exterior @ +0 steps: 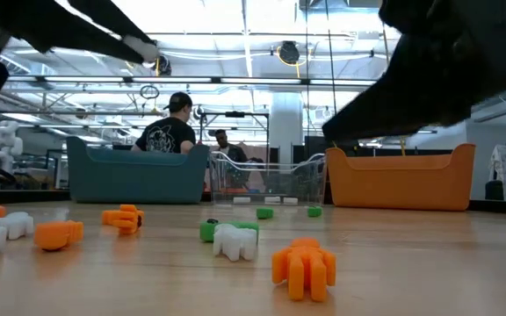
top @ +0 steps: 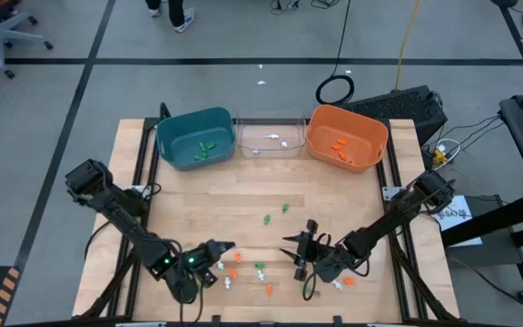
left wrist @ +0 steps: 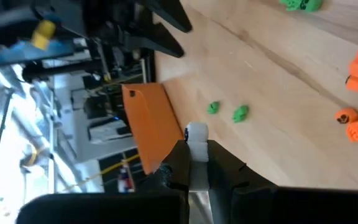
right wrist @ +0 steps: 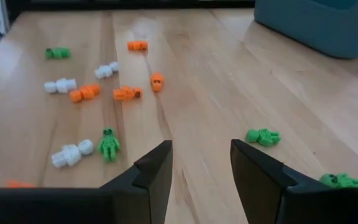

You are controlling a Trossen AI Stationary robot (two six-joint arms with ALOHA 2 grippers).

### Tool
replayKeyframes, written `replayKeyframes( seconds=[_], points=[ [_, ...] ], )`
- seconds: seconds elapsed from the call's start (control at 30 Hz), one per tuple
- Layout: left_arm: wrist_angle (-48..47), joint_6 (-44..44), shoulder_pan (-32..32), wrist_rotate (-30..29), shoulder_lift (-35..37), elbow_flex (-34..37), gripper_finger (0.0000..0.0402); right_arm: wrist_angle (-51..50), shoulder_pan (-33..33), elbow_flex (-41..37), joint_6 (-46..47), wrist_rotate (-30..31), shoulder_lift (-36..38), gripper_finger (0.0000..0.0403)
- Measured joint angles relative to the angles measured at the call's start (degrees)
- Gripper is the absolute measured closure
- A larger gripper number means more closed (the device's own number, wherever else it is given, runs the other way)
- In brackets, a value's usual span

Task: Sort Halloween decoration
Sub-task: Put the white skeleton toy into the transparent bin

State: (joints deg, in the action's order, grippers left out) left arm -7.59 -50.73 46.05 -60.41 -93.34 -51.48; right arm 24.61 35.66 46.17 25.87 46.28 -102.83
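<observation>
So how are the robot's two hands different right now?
The left hand is shut on a small white trinket, while the right hand is open and holds nothing. In the overhead view the left hand is at the table's near left and the right hand at its near right, pointing at each other. Both are dark with two fingers.

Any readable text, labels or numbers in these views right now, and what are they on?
None can be read.
White paper beside the table's right edge: dark marks, too small to read.
Black shirt of the person behind the teal bin: pale print, too blurred to read.
Teal bin, clear bin, orange bin and the trinkets: no lettering visible.
</observation>
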Motion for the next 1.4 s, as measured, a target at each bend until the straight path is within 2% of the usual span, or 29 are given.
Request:
replayKeyframes(
  seconds=[0.3,0.87,1.13,1.4],
  points=[
    [3.1,-3.9,1.4,-0.5,0.0,0.0,0.038,8.7,-1.5,0.0,-4.6,-1.8,-2.7,0.0257],
    [4.3,-3.3,1.2,0.3,0.0,0.0,0.038,8.9,-1.5,0.0,-5.1,-3.1,-2.7,0.0257],
    [4.2,0.1,0.1,0.5,0.0,0.0,0.038,9.0,-1.5,0.0,-5.2,-2.9,-2.7,0.0257],
    [4.1,15.0,-3.1,2.1,0.0,0.0,0.038,9.4,-2.0,0.0,-5.8,-2.9,-2.7,0.0257]
  ],
)
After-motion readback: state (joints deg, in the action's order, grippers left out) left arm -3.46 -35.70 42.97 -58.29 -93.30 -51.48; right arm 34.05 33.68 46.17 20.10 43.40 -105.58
